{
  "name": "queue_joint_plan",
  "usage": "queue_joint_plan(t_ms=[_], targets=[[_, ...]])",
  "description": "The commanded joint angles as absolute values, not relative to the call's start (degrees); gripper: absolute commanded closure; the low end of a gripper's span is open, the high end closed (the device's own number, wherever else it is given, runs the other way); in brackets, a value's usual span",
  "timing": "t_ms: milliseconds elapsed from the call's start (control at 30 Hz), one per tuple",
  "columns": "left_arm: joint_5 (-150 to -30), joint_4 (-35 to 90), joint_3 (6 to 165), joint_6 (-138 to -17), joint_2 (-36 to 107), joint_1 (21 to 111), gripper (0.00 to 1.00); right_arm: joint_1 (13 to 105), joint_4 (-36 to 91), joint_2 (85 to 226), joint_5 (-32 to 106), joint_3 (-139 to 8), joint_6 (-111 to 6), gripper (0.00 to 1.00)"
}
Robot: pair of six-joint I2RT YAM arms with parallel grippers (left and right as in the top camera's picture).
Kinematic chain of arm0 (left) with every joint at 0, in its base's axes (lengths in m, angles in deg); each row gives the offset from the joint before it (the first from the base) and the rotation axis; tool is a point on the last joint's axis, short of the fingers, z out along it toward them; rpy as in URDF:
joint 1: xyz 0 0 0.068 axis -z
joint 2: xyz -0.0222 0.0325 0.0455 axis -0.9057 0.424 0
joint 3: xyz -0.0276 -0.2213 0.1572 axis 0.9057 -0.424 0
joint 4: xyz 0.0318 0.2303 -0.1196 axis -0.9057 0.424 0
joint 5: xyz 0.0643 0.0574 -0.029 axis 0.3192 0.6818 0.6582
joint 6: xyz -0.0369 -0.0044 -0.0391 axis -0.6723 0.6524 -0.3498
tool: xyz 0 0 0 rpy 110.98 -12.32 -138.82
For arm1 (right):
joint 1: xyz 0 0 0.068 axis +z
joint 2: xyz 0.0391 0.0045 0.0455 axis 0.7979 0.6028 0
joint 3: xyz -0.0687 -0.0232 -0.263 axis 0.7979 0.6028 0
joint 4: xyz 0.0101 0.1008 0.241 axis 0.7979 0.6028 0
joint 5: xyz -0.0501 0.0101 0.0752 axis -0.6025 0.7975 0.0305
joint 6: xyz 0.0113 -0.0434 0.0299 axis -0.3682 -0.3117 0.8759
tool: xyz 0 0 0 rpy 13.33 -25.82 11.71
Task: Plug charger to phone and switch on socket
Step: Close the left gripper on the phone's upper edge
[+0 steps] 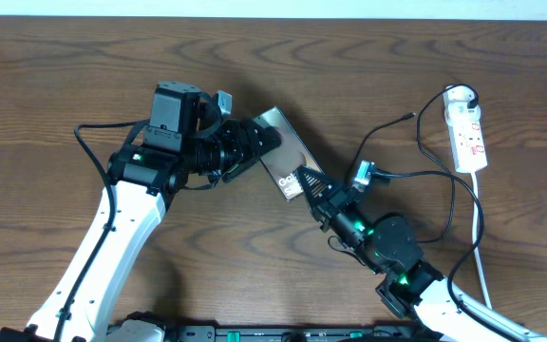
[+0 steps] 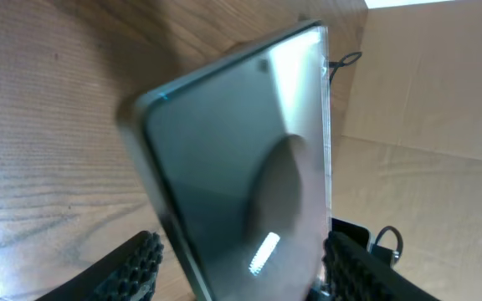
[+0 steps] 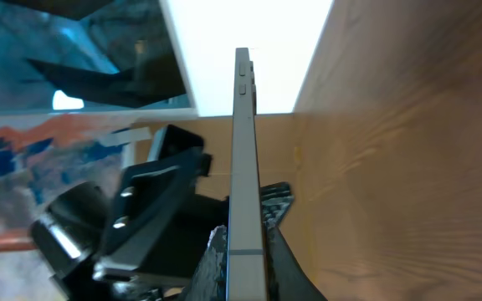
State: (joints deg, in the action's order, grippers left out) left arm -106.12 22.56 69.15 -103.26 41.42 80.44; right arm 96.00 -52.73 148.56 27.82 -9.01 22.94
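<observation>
Slim brownish-gold phone (image 1: 288,157) between two arms over middle of wooden tabletop (image 1: 65,76): right gripper (image 1: 308,182) jaws clamped on lettered end; left gripper (image 1: 266,141) jaws straddling its long edge, grip unclear. Risk: uneven pull twists phone loose, drops it.

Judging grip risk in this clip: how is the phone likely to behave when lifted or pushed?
Probably stiff: the phone shows edge-on as a straight thin slab between the right jaws. Likely slippery: its glossy face mirrors light in the left wrist view. Pinched near one end, it may pivot.
</observation>
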Motion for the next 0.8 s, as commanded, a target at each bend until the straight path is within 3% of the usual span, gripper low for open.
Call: queue_joint_plan(t_ms=[0,500,767], targets=[[-106.7,22.1,69.5,-104.5,41.6,80.5,0.39,95.7,-54.9,148.0,28.3,-10.0,24.6,0.99],[-106.9,16.4,69.5,-109.6,41.6,81.7,0.40,95.8,-55.7,148.0,29.4,-10.0,32.3,0.99],[-106.9,15.3,69.5,-111.7,41.7,82.9,0.46,95.8,-55.5,148.1,29.6,-10.0,35.6,0.99]])
